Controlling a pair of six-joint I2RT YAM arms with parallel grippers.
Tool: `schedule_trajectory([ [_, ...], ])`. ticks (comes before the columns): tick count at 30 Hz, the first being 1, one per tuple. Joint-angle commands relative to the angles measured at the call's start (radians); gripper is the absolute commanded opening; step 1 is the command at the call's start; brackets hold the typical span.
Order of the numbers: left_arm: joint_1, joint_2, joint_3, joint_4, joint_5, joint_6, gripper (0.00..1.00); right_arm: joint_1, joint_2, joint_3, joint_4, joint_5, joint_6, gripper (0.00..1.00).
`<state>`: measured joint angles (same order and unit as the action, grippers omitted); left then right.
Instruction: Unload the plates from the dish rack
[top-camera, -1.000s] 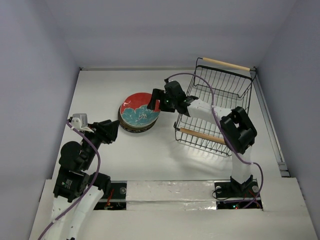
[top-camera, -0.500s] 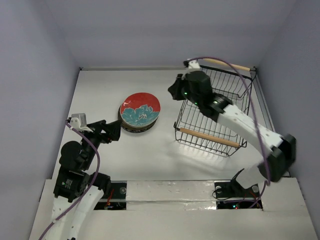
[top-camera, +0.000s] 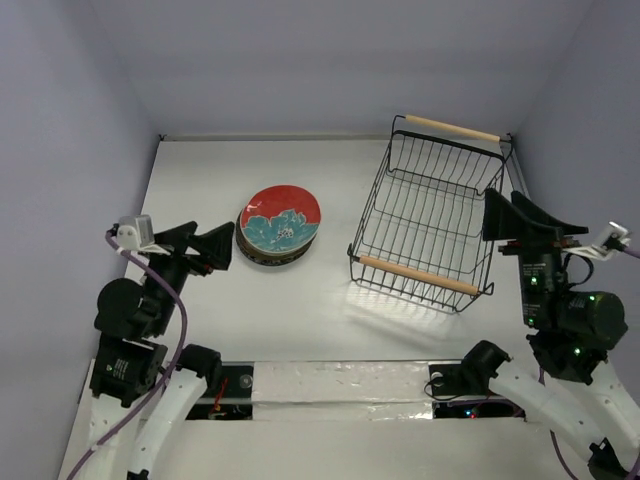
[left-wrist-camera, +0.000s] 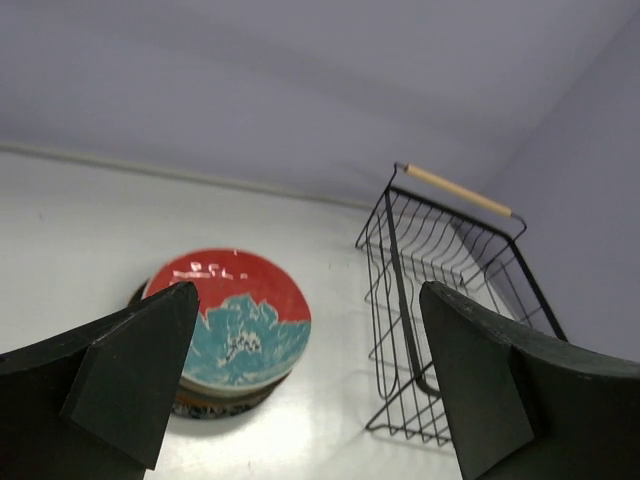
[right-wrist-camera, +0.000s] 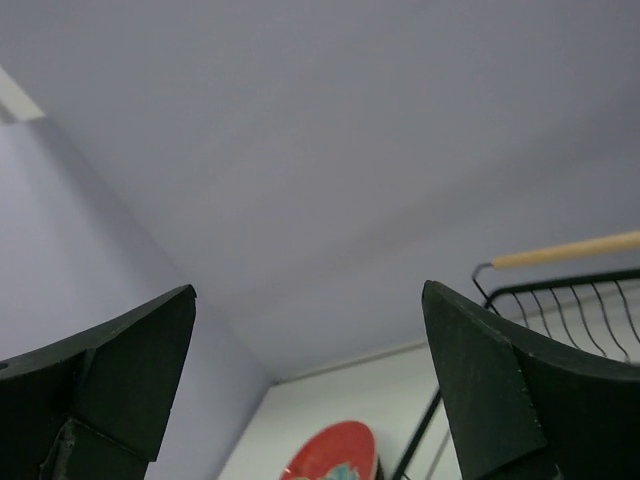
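Your rack (top-camera: 430, 225) looks empty from above, and the plates (top-camera: 279, 225) sit stacked on the counter (top-camera: 300, 310) to its left, red flower one on top; can't quite count what's underneath. Left fingers (left-wrist-camera: 130, 380) are spread wide with the stack straight ahead, near. Right fingers (right-wrist-camera: 120, 370) spread too, but across the rack from it. Left arm's closer if anything needs nudging.

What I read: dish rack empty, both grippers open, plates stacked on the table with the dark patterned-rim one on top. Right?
Not quite. The top plate of the stack is the red plate with the teal flower; the dark patterned-rim plate sits at the bottom, as the top external view shows. The rest holds: dish rack empty, left gripper and right gripper open.
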<state>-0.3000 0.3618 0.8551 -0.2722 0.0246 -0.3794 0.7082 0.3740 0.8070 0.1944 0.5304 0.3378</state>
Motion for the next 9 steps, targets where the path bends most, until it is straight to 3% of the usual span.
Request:
schedule_trajectory([
  [1,0.004,0.003,0.068,0.082,-0.066,0.048,0.92,0.010,0.042,-0.048,-0.003,0.068,-0.005,1.00],
  [5,0.004,-0.020,0.052,0.076,-0.080,0.050,0.92,0.010,0.036,-0.060,-0.021,0.071,-0.006,1.00],
  [9,0.004,-0.026,0.019,0.080,-0.068,0.033,0.99,0.010,0.043,-0.043,-0.049,0.053,-0.003,1.00],
])
